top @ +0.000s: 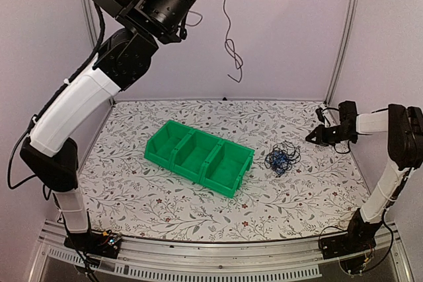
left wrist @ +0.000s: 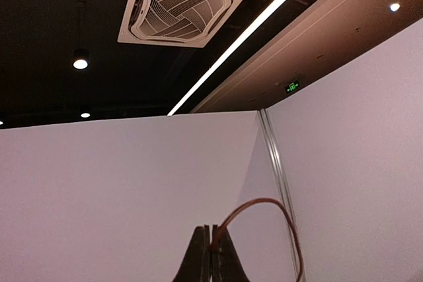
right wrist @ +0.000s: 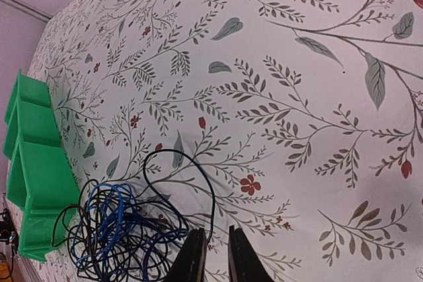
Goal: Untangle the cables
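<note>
Tangled pile of thin black and blue cables [top: 282, 158] sits on the floral table [top: 165, 209], right of the green three-compartment plastic bin [top: 198, 156]. It has no clear long axis, and one black loop reaches the right gripper [right wrist: 217, 255], whose jaws stand narrow with a gap showing. Left gripper [left wrist: 210, 255] is raised high, clamped on one thin dark cable [top: 231, 51] that hangs vertically.

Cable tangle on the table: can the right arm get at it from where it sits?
Probably yes. The right gripper hangs right at the edge of the cable tangle, nothing stands between them, and the green bin lies beyond the tangle.
</note>
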Robot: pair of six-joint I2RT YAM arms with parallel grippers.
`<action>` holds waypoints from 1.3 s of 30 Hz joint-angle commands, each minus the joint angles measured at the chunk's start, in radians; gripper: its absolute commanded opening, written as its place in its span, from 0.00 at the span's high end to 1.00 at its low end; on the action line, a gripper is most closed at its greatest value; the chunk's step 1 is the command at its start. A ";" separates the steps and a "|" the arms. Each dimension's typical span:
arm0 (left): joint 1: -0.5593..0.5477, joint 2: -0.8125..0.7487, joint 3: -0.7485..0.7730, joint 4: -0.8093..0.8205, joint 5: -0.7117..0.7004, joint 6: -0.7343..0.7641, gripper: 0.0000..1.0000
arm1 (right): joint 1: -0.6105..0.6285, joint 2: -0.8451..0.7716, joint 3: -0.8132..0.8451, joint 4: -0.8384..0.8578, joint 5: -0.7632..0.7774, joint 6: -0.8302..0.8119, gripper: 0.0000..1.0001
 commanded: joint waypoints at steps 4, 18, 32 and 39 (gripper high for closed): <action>0.019 -0.139 -0.295 0.004 -0.244 0.099 1.00 | 0.001 -0.131 0.100 -0.232 -0.141 -0.189 0.67; 0.246 -0.427 -0.863 -0.178 -0.213 -0.470 1.00 | 0.002 -0.278 0.220 -0.407 -0.191 -0.336 0.47; 0.426 -0.505 -1.159 -0.129 -0.147 -0.611 1.00 | 0.002 -0.282 0.180 -0.404 -0.193 -0.320 0.47; 0.485 -0.492 -1.238 -0.095 -0.121 -0.649 1.00 | 0.002 -0.290 0.147 -0.405 -0.185 -0.321 0.47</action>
